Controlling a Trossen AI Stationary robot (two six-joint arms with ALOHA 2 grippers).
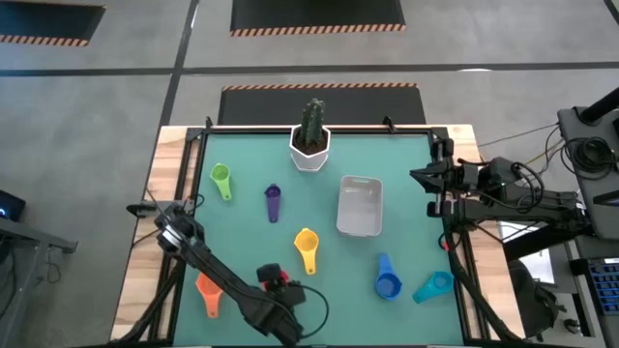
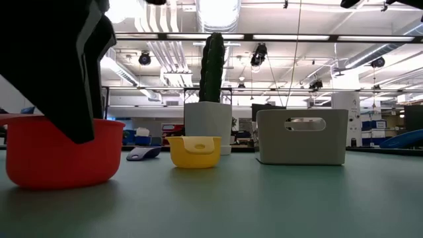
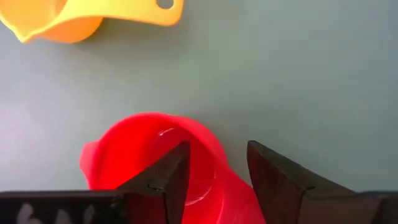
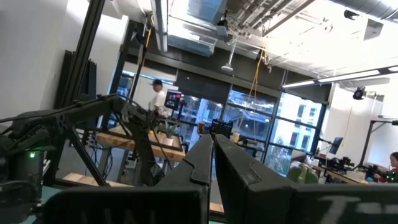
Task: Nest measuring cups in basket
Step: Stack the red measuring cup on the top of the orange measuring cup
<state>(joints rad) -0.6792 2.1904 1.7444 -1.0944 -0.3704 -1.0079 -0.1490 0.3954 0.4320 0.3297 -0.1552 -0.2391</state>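
Observation:
My left gripper (image 1: 278, 282) is low near the table's near edge, on the red measuring cup (image 3: 143, 149), which stands on its base on the table (image 2: 59, 158). The yellow cup (image 1: 307, 246) lies just beyond it. The orange cup (image 1: 208, 290) lies to its left, with the green cup (image 1: 221, 179) and the purple cup (image 1: 273, 201) farther back. The blue cup (image 1: 387, 280) and the teal cup (image 1: 433, 286) lie near the right corner. The grey-white basket (image 1: 359, 206) stands right of centre. My right gripper (image 4: 211, 162) waits shut, raised at the table's right edge. My left gripper comes from above, pointing down, with one finger (image 3: 168, 180) inside the red cup's bowl and the other finger (image 3: 273, 180) outside it. The bowl's wall (image 3: 221, 171) sits between them. The cup stands level on the table.
A cactus in a white hexagonal pot (image 1: 310, 145) stands at the far edge, behind the basket. Open green mat (image 1: 329, 300) lies between the red cup and the blue cup. Black frame posts run along the right edge (image 1: 455, 242).

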